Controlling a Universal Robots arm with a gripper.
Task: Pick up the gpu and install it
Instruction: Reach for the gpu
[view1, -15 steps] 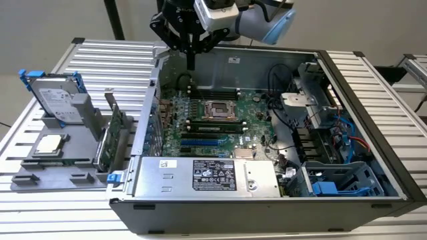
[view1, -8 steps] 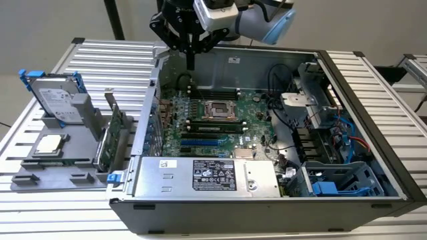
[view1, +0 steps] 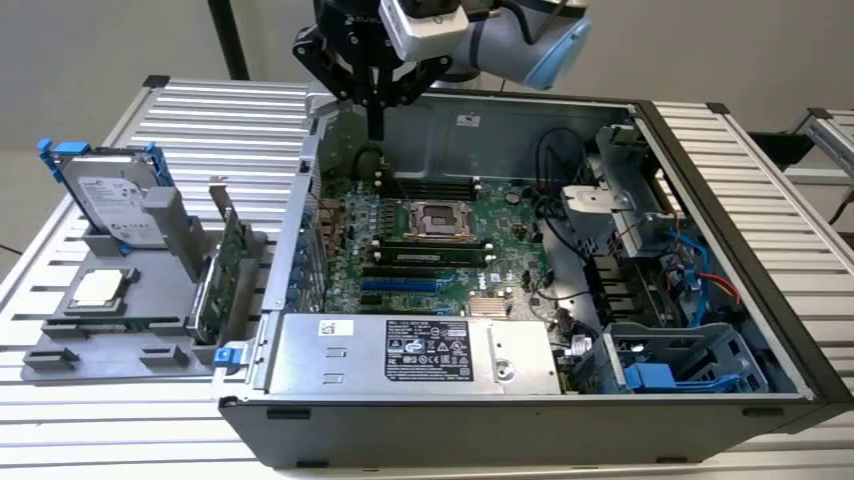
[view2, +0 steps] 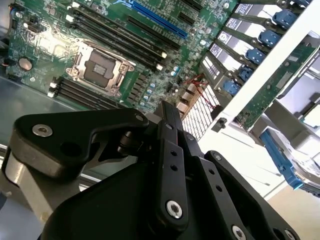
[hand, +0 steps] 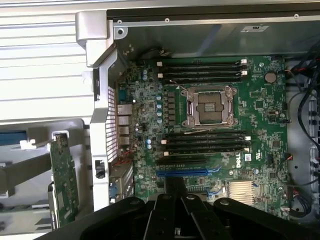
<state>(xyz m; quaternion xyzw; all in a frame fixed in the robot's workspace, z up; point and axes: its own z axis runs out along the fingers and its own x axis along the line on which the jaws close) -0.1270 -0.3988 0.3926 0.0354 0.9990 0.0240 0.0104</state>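
In the exterior view my pincer (view1: 378, 118) hangs over the case's (view1: 534, 130) far corner, fingers pressed together, holding nothing. The gpu (view1: 232, 262) stands on edge in the rack (view1: 120, 345), toward the exterior view's left and nearer, its long axis running near to far.

In the first wrist view the gpu (hand: 63, 185) sits outside the case wall, well apart from the pincer (hand: 175, 192).

Open black computer case (view1: 534, 440) on the ribbed silver tabletop (view1: 214, 110) — green motherboard (view1: 514, 215) inside, boxy silver power supply (view1: 414, 352) at its six o'clock. At the case's nine o'clock, a grey plastic rack (view1: 107, 350) holds a blue-framed silver hard drive (view1: 114, 195).
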